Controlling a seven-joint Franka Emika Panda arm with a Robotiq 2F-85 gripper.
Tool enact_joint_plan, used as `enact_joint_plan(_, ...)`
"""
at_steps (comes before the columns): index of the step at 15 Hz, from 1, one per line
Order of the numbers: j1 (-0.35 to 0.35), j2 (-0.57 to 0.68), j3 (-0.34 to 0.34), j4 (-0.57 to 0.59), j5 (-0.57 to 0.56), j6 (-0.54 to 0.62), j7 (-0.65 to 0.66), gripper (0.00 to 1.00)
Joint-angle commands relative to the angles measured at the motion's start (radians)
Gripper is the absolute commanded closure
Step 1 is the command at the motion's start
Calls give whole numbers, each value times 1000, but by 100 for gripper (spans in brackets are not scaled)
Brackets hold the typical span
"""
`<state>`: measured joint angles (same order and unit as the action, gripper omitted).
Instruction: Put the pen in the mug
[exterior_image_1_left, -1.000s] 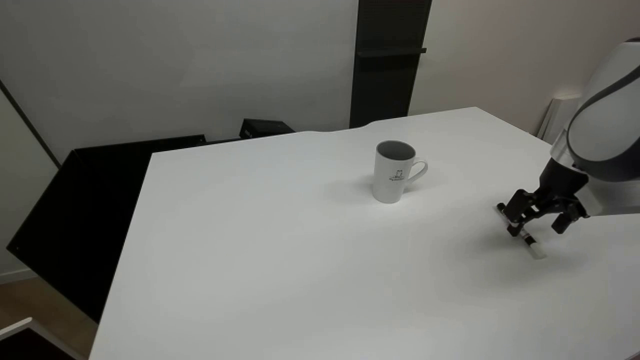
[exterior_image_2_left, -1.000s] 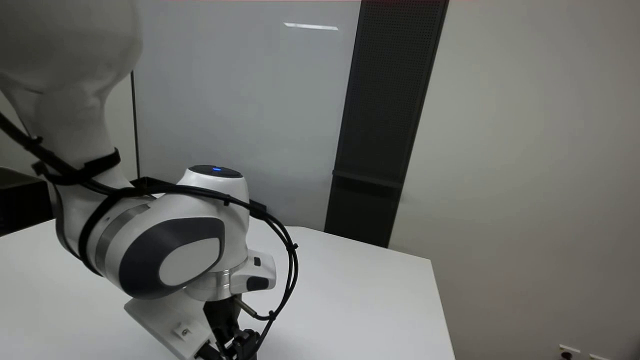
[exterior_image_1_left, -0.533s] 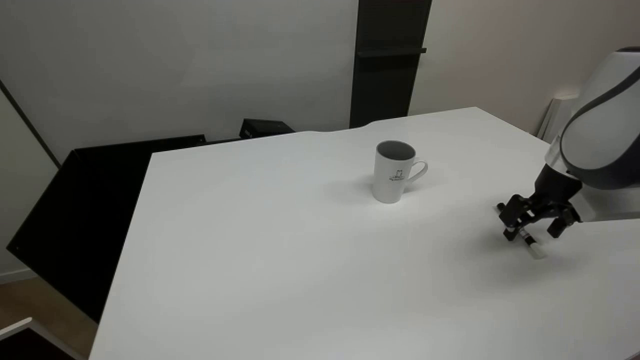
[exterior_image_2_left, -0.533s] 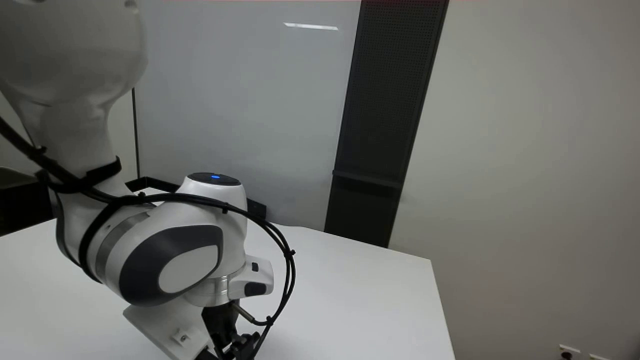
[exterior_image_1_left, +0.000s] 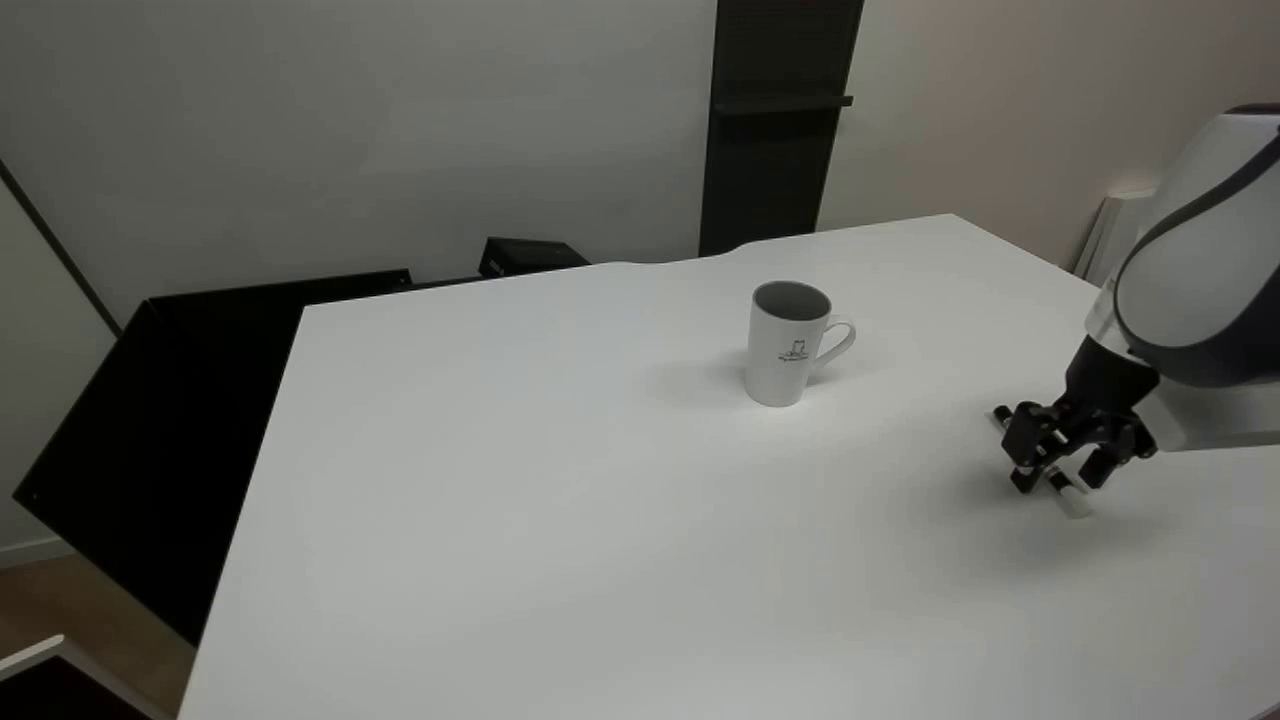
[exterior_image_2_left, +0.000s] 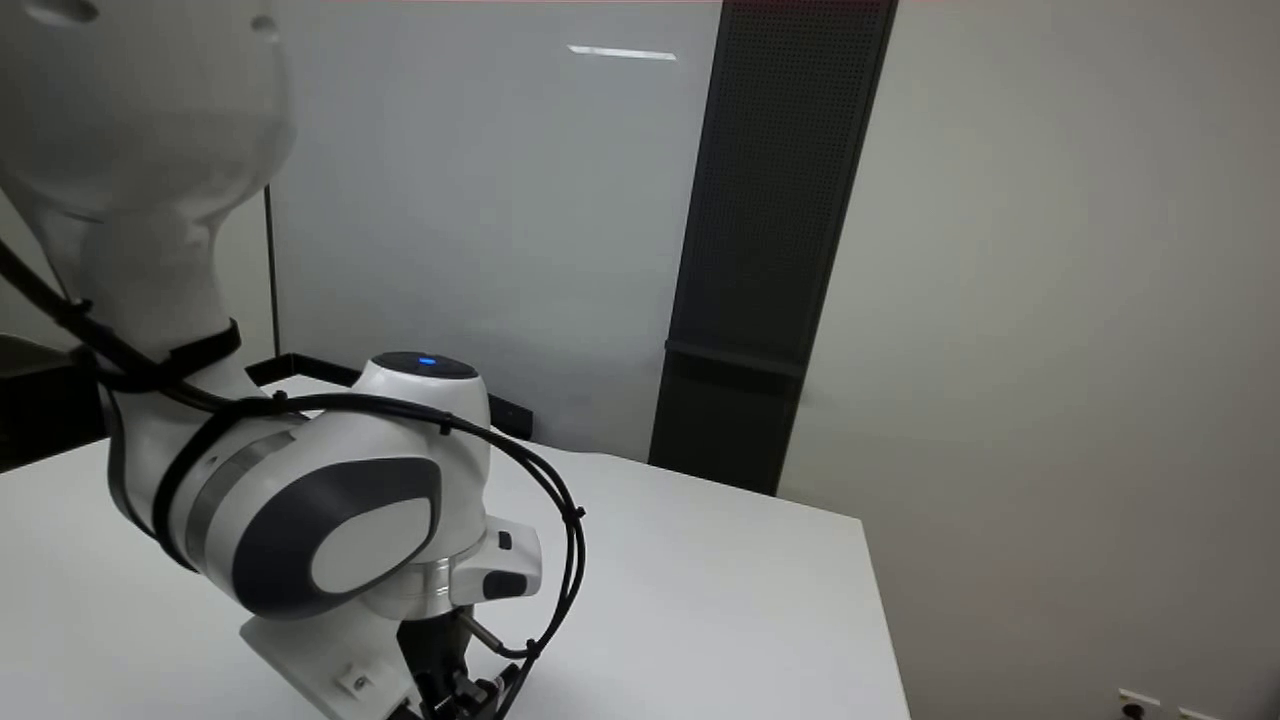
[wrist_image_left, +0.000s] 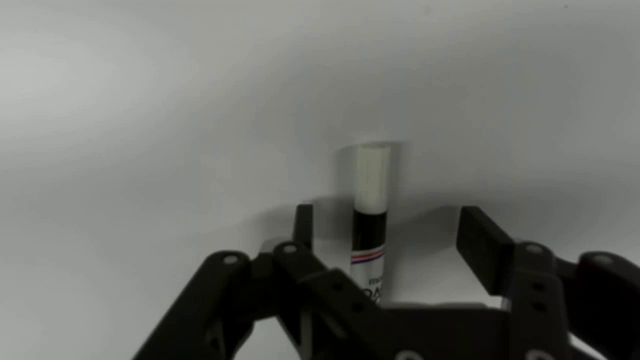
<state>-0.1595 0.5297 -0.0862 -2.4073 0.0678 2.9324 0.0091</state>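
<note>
Jaws apart, I hold my gripper (wrist_image_left: 385, 222) pointing down, low over the white table (exterior_image_1_left: 500, 560), one finger (wrist_image_left: 303, 225) on each side of the pen (wrist_image_left: 369, 230). The pen lies flat on the table between them; in the wrist view bare table shows in the gap to either fingertip, and the gap at the picture's left is the narrower. Its pale cap (wrist_image_left: 372, 177) sticks out past my fingertips, followed by a black band, thin red and blue stripes and some lettering, before my own linkage covers the rest. Whether my fingertips touch the table, I cannot tell. In an exterior view I slant in from the right edge toward lower left, the pen's dark end showing beyond one finger and its cap on the near side. My white arm (exterior_image_2_left: 330, 500), in an exterior view, runs from the upper left corner down through a neck bound with a black strap (exterior_image_2_left: 205, 347), bends at the rounded wrist toward the picture's right, and turns down into the gripper, whose lower end the frame cuts off. Black cables (exterior_image_2_left: 350, 402) cross the wrist and loop down beside the gripper. The mug (exterior_image_1_left: 783, 350) stands upright on the table, well apart from my fingers, its handle (exterior_image_1_left: 850, 333) turned toward my side and its dark grey inside facing up.
</note>
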Motion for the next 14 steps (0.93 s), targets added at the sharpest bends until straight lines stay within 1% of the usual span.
enact_joint_plan(1, -32, 15, 31, 10, 28, 16, -7, 51)
enact_joint_plan(4, -30, 21, 22, 21, 38, 9, 5, 70)
enact_joint_plan(6, -2, 28, -12, 27, 33, 22, 35, 81)
enact_joint_plan(8, 27, 32, -53, 39, 23, -1, 66, 93)
enact_joint_plan(9, 57, 32, -88, 48, 14, -21, 95, 96)
enact_joint_plan(10, 84, 31, -119, 56, 4, -43, 119, 93)
enact_joint_plan(11, 108, 26, -145, 67, -5, -73, 139, 93)
enact_joint_plan(12, 126, 19, -165, 80, -10, -109, 160, 93)
enact_joint_plan(14, 150, 0, -187, 118, -15, -217, 206, 93)
